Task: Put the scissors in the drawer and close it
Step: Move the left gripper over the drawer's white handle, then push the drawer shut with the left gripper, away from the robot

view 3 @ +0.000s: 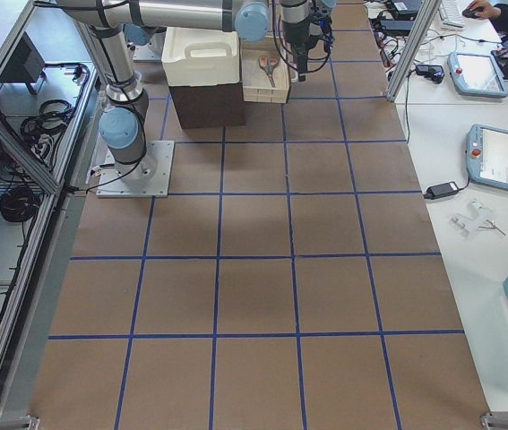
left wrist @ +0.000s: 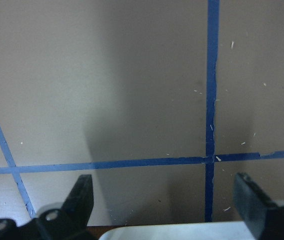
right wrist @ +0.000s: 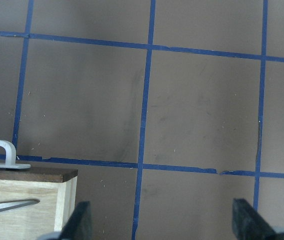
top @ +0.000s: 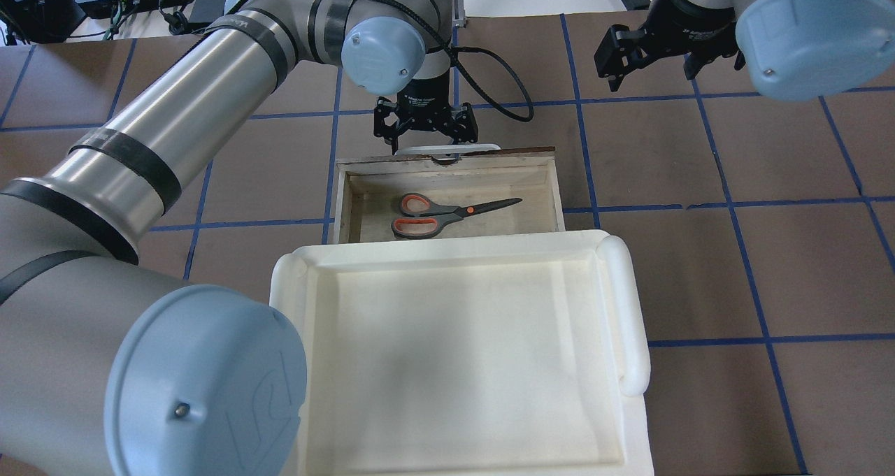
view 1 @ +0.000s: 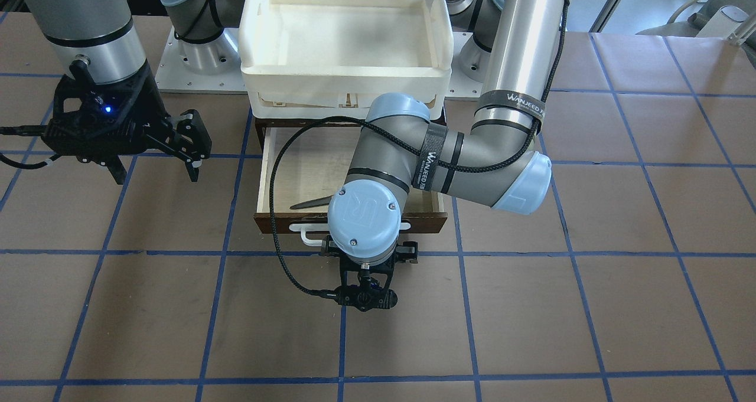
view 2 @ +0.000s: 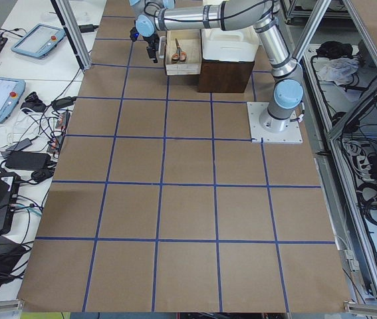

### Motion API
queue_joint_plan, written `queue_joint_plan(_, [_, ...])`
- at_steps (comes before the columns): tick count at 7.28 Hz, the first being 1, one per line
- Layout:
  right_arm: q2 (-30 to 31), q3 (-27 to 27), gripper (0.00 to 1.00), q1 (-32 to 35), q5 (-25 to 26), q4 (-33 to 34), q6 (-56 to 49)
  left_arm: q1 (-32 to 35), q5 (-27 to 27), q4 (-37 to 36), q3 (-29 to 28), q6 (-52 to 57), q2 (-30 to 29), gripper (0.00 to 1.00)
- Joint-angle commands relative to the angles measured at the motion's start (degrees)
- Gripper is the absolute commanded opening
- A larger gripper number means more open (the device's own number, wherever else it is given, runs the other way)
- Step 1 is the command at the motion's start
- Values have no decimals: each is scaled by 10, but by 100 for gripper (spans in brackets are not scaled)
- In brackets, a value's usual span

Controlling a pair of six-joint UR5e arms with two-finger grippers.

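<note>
The scissors (top: 447, 214), grey handles lined orange, lie flat inside the open wooden drawer (top: 556, 196). In the front-facing view only their dark blade tip (view 1: 310, 203) shows in the drawer (view 1: 295, 160). My left gripper (top: 425, 142) is open and points down just outside the drawer's dark front, at the white bar handle (top: 447, 149). In the left wrist view its fingers (left wrist: 81, 197) stand wide apart, with the handle (left wrist: 182, 232) at the bottom edge between them. My right gripper (top: 654, 77) is open and empty, beside the drawer and apart from it.
A white plastic bin (top: 629, 308) sits on top of the dark cabinet, over the back of the drawer. The right wrist view shows the drawer's corner (right wrist: 41, 175) and the blade tip (right wrist: 6, 206). Brown table paper with blue grid lines (view 1: 460, 307) lies around.
</note>
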State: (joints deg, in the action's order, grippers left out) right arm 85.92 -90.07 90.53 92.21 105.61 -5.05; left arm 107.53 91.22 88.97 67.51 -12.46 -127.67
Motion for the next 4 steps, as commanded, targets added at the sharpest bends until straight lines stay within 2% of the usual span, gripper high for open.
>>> queue_joint_plan(1, [-1, 0, 100, 0, 3, 2, 0, -1, 1, 23, 2, 1, 9, 100])
queue_joint_plan(4, [-1, 0, 100, -2, 4, -1, 0, -2, 1, 25, 2, 3, 18, 100])
